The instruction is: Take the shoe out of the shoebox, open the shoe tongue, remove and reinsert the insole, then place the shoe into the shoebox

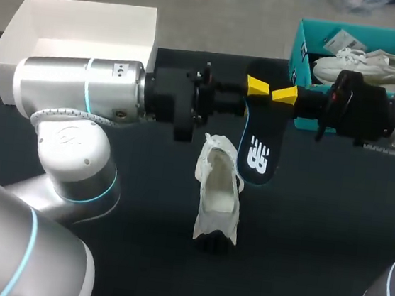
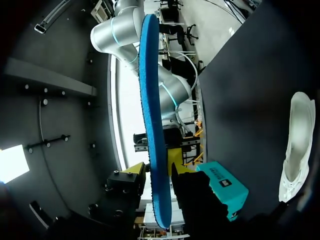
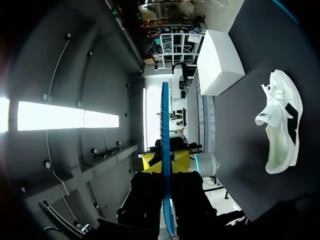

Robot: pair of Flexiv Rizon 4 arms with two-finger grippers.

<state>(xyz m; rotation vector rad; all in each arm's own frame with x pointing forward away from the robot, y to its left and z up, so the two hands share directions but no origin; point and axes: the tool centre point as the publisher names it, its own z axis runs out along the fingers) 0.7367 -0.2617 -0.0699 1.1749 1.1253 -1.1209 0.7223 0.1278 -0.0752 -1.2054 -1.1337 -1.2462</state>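
I am holding the dark blue foam insole (image 1: pixel 257 158) up off the black tabletop (image 1: pixel 317 226). My right gripper (image 1: pixel 283 95) is pinching one end of it edge-on, both fingers closed narrowly on it, so it is hanging free with its printed face showing. My left gripper (image 1: pixel 258 87) is sitting nose to nose with the right one at that same end, and I cannot tell whether it is gripping too. The white mesh sneaker (image 1: pixel 219 193) is resting on the tabletop at 6 o'clock from the grippers, mouth gaping upward. I judge this is leaving the way clear for sliding the insole back in. The white open cardboard box (image 1: pixel 83 28) is waiting at 10 o'clock. The sneaker's teal shoebox (image 1: pixel 354 28), holding another white shoe (image 1: pixel 364 63), is sitting at 2 o'clock.
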